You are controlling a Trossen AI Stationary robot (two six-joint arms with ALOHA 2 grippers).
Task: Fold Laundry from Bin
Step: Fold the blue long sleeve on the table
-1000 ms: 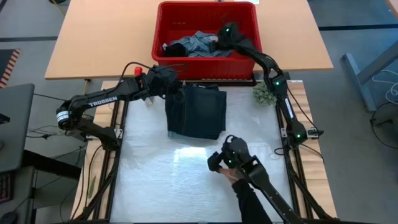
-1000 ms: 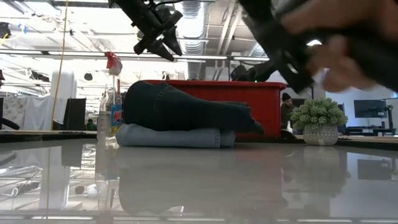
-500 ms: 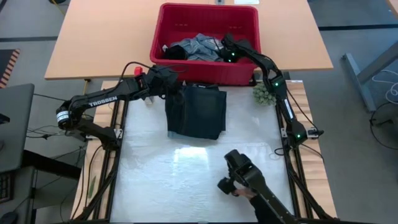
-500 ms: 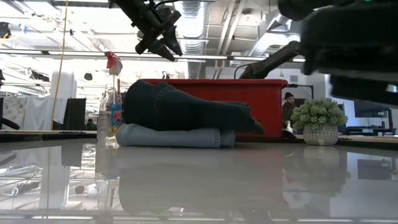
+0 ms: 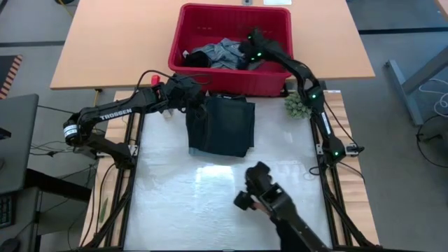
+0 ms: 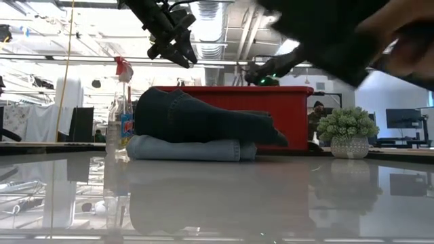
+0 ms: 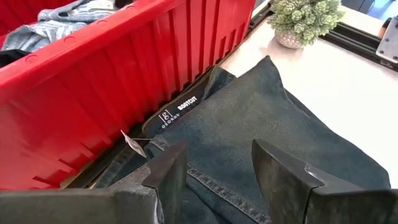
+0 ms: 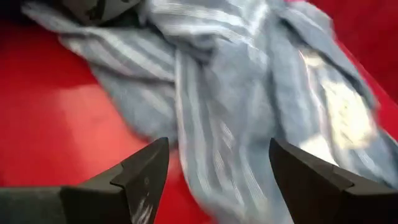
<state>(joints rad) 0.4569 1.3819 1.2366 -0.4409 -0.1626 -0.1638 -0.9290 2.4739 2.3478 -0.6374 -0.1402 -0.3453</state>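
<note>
The red bin (image 5: pixel 274 28) stands at the table's far edge. In it lie a grey-blue striped cloth (image 8: pixel 249 87) and a black piece (image 5: pixel 192 59). My right gripper (image 8: pixel 217 152) hangs open inside the bin just above the striped cloth (image 5: pixel 220 50), touching nothing. In front of the bin lies a folded stack: dark jeans (image 5: pixel 220 124) resting flat on a light blue garment (image 6: pixel 193 149). My left gripper (image 7: pixel 217 155) hovers open above the stack's far left corner, beside the bin's wall (image 7: pixel 124 81), well clear of the jeans (image 6: pixel 203 118).
A small potted plant (image 5: pixel 297 105) stands right of the stack, and a spray bottle (image 6: pixel 121 112) left of it. A person's arm holding a dark device (image 5: pixel 262 196) reaches in over the table's near edge. White mat (image 5: pixel 168 196) lies open in front of the stack.
My right gripper has shifted a little inside the bin, first toward the near wall, then back toward the striped cloth, and its wrist has rolled. The person's arm with the dark device has moved about over the table's near part. The folded stack has stayed put.
</note>
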